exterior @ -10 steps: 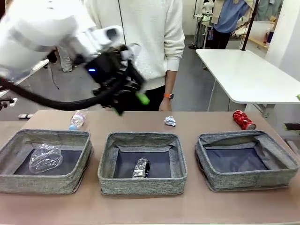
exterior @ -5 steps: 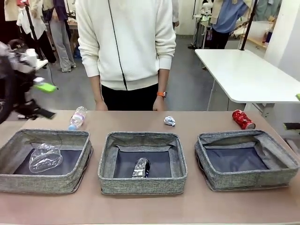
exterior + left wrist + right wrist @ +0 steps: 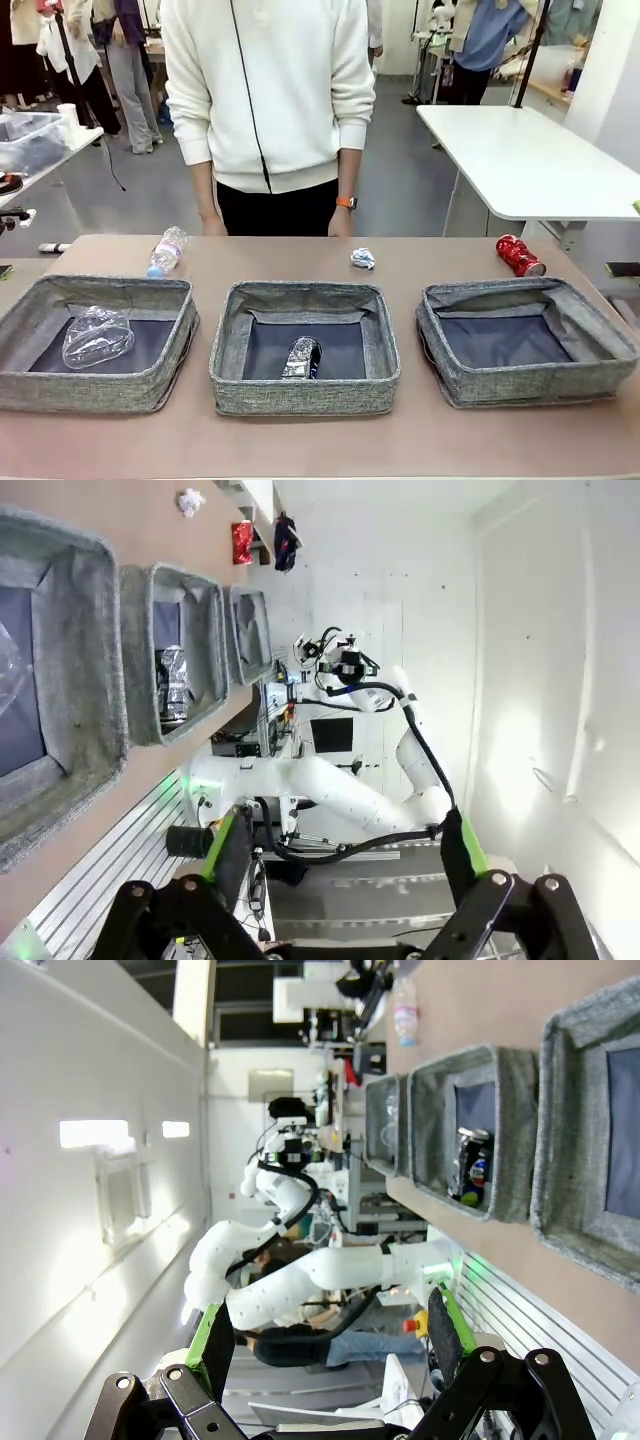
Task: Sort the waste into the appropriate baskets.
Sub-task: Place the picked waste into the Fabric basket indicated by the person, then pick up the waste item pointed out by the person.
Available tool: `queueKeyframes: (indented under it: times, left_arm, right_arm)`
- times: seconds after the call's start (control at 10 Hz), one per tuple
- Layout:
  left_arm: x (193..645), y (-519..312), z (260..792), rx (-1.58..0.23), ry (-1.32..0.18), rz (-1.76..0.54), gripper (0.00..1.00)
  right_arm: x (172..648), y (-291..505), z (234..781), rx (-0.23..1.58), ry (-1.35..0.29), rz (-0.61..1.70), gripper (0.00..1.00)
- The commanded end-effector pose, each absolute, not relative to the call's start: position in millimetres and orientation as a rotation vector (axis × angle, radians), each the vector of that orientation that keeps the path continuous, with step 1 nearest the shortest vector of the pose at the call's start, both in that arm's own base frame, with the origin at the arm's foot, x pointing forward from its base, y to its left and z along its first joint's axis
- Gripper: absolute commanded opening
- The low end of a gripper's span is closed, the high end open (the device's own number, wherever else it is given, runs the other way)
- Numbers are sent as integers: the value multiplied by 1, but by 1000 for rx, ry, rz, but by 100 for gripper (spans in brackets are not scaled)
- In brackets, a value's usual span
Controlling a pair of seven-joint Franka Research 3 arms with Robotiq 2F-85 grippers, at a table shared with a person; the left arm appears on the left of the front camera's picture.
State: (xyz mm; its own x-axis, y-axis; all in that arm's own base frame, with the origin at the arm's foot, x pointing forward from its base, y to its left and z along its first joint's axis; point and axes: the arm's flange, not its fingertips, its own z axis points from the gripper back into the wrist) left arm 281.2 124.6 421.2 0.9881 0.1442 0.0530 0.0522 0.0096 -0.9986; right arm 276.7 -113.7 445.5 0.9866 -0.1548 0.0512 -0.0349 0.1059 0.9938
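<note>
The table (image 3: 300, 445) bears three baskets (image 3: 300, 392), a bottle (image 3: 166, 251), paper ball (image 3: 363, 259), red can (image 3: 520, 256).

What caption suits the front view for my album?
Clear bottle in left basket, dark can in middle basket, red can behind right basket.

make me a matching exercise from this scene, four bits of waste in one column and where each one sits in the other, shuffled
Things:
1. red can
2. dark can
3. paper ball
4. crushed bottle

Places:
A. inside the middle basket
B. on the table, on the far side of the right basket
C. inside the left basket
D. on the table, on the far side of the middle basket

Pairs: 1-B, 2-A, 3-D, 4-C
</note>
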Motion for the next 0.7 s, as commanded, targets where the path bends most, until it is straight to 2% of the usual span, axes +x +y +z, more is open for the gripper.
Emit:
queueKeyframes:
  times: [0.0,0.6]
  left_arm:
    - [290,103,431,-1495,-112,19,100]
    - [290,103,431,-1495,-112,19,100]
  right_arm:
    - [277,-113,452,1486,-151,-107,100]
    - [277,-113,452,1486,-151,-107,100]
